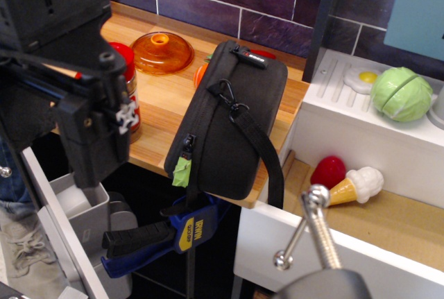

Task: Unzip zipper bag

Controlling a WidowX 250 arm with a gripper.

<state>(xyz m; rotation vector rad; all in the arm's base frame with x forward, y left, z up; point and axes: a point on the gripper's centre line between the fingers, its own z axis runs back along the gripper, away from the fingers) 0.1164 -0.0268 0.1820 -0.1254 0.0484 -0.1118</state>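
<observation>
Zipper bag (232, 115) black, rounded corners, green tab (182, 171), claw (104, 132) grip state unclear

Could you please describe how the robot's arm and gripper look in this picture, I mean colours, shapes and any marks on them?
The gripper is matte black and blocky, built of boxy plates with sharp edges. A small white gear-like part sits on its side, beside a round black knob. A thin red line crosses the upper body. The arm above is a big black housing.
</observation>
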